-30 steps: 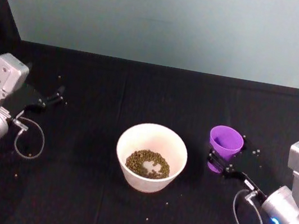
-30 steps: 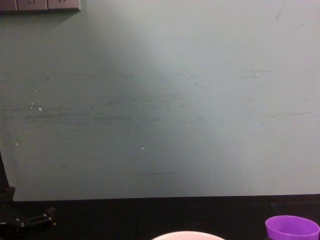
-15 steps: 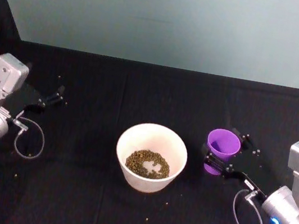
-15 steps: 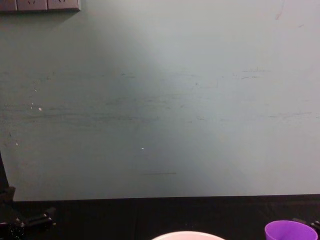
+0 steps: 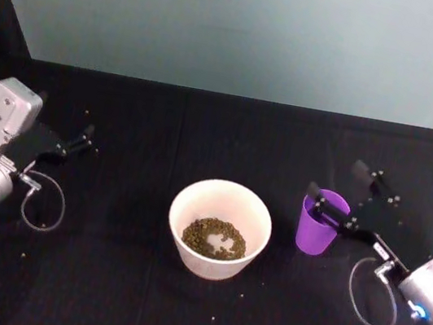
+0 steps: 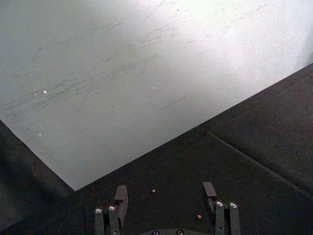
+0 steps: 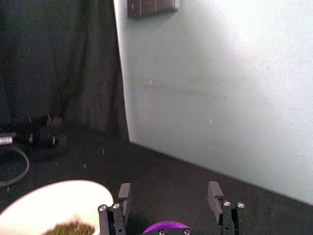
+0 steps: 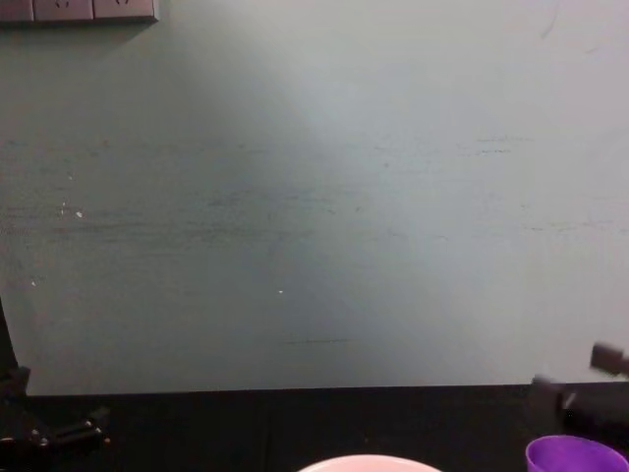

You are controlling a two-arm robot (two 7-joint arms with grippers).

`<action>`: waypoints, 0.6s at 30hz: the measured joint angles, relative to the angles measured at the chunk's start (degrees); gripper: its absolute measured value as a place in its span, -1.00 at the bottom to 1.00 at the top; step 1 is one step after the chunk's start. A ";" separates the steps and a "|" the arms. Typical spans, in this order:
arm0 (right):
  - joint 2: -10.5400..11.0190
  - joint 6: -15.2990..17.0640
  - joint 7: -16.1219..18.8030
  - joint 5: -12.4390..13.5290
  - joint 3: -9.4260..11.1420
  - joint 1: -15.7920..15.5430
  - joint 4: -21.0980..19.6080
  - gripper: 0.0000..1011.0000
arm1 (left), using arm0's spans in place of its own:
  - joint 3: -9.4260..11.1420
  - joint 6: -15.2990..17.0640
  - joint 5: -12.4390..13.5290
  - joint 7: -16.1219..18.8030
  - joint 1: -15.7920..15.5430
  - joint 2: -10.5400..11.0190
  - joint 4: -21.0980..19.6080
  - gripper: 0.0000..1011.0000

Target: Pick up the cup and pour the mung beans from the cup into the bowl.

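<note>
Look at the head view: your small bright purple plastic cup (image 5: 319,222), tapered and handleless, stands upright on the black cloth-covered table (image 5: 165,121), just to the right of the wide round bowl (image 5: 219,227) with its pale pinkish-white wall; cup and bowl sit near each other but apart; inside the bowl you can see a low heap of brownish-olive mung beans (image 5: 213,238) lying on the bottom; a few stray grains (image 5: 240,294) are scattered on the cloth in front of the bowl.

Your right gripper (image 5: 342,186) hangs above and just behind the cup, its two black fingers spread wide apart and clamped on nothing; one fingertip (image 5: 316,192) overlaps the cup's rim from the head camera, the other points farther back; whether that fingertip touches the rim you cannot tell; in the right wrist view the same fingers (image 7: 124,192) stand apart with the cup's purple rim (image 7: 166,227) below and between them, the bowl's pale rim (image 7: 56,191) off to one side.

Your left gripper (image 5: 86,140) is parked well off to the left of the bowl, low over the cloth; its fingers (image 6: 121,196) are parted and hold nothing; two loose grains (image 6: 153,191) lie on the cloth between them.

From the chest camera the cup's top (image 8: 576,455) shows at the lower right, the bowl's rim (image 8: 369,463) at the bottom edge, a pale green wall (image 8: 314,197) behind.
</note>
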 joint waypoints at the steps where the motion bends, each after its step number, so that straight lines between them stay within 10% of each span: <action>1: 0.06 0.01 -0.21 0.18 0.44 -0.38 -0.70 0.98 | 0.00 0.00 0.00 0.00 0.00 0.00 0.00 0.98; 18: -3.25 2.74 -23.28 -10.40 11.68 -10.70 -11.45 0.98 | 0.00 0.00 0.00 0.00 0.00 0.00 0.00 0.98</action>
